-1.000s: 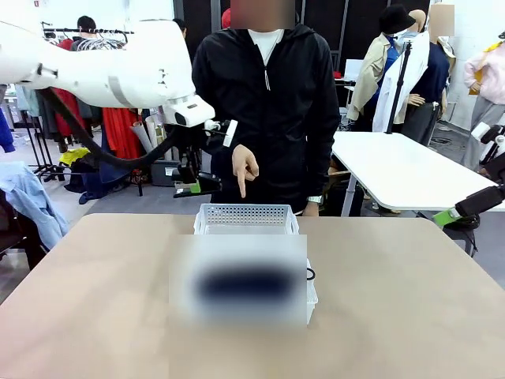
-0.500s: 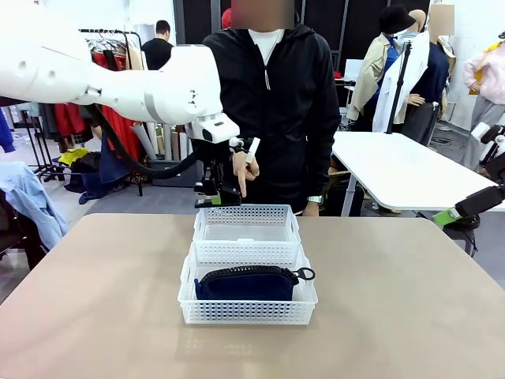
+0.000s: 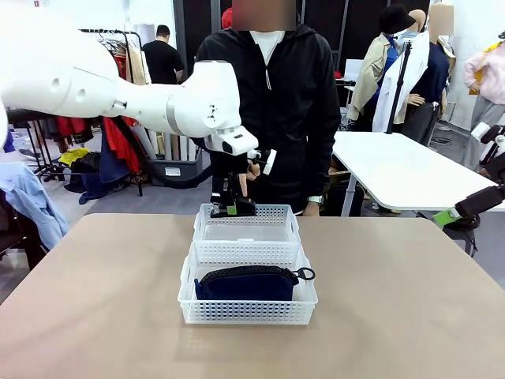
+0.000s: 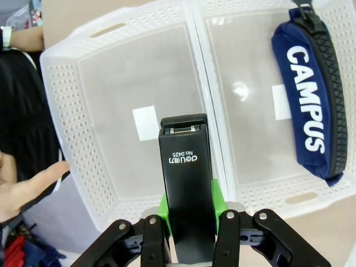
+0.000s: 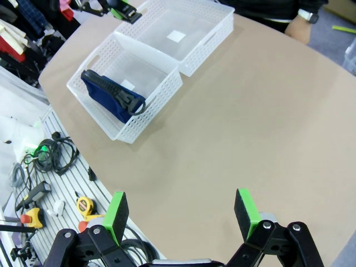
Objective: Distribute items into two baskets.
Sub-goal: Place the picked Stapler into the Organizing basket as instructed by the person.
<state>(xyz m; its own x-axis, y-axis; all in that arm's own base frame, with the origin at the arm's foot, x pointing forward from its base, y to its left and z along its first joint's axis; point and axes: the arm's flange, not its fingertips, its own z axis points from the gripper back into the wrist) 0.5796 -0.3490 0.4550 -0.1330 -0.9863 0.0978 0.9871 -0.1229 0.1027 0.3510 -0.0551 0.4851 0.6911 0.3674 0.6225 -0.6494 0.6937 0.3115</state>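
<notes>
- I see my left gripper (image 4: pixel 189 222) clenched on the black stapler (image 4: pixel 186 183), holding it above the far basket (image 4: pixel 72 117); in the front view the left gripper (image 3: pixel 226 207) hangs just over that basket's (image 3: pixel 246 212) far left rim, at about 11 o'clock of the basket.
- From the left wrist, the stapler's smooth, boxy body sits between the green pads (image 4: pixel 162 207), nose toward the bare translucent floor below.
- The far basket's floor carries one white label (image 4: pixel 146 122) and is otherwise open room.
- The near basket (image 3: pixel 247 312) touches the far one rim to rim; the navy pouch (image 3: pixel 246 283) lies in it along its length, soft fabric, black zipper, ring pull (image 3: pixel 305 274) at 3 o'clock.
- In the left wrist view the pouch (image 4: pixel 311 105) hugs one long wall.
- Both baskets are white plastic, lattice-sided, flared at the rim.
- A person's hand (image 4: pixel 22 192) sits just outside the far basket's wall.
- My right gripper (image 5: pixel 181 214) is released, jaws wide, well off over bare tan desk (image 5: pixel 267 122) at 3 o'clock of the baskets.
- The desk is smooth and open on both sides.
</notes>
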